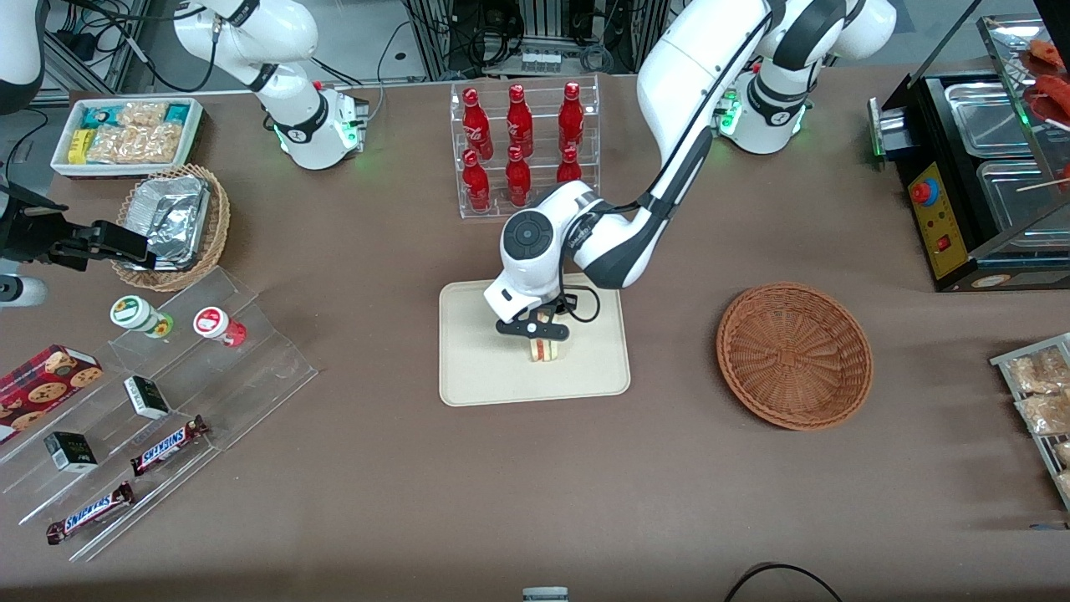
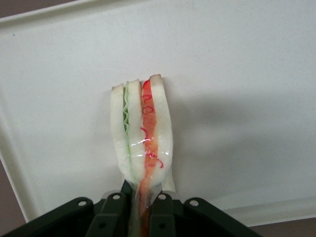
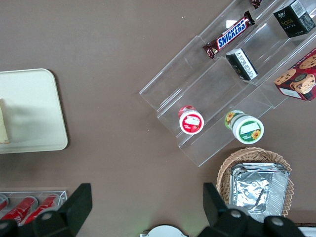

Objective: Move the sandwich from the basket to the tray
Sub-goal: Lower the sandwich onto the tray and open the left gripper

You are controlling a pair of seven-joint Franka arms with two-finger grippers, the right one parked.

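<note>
My left gripper (image 1: 545, 334) hangs low over the cream tray (image 1: 476, 368), shut on the sandwich (image 1: 545, 349). The wedge stands on its edge, its lower end at or just above the tray floor. In the left wrist view the sandwich (image 2: 142, 133) shows white bread with green and red-orange layers, pinched between the black fingers (image 2: 112, 210) over the pale tray (image 2: 237, 74). The reddish-brown basket (image 1: 794, 354) lies empty beside the tray, toward the working arm's end of the table. The right wrist view catches the tray (image 3: 34, 108) with a sliver of the sandwich (image 3: 3, 129).
A clear rack of red bottles (image 1: 522, 146) stands farther from the front camera than the tray. Toward the parked arm's end lie a stepped acrylic display with snack bars and cups (image 1: 159, 376), a tan basket with foil (image 1: 171, 226) and a white bin of packets (image 1: 125, 134). A black warmer (image 1: 978, 167) stands at the working arm's end.
</note>
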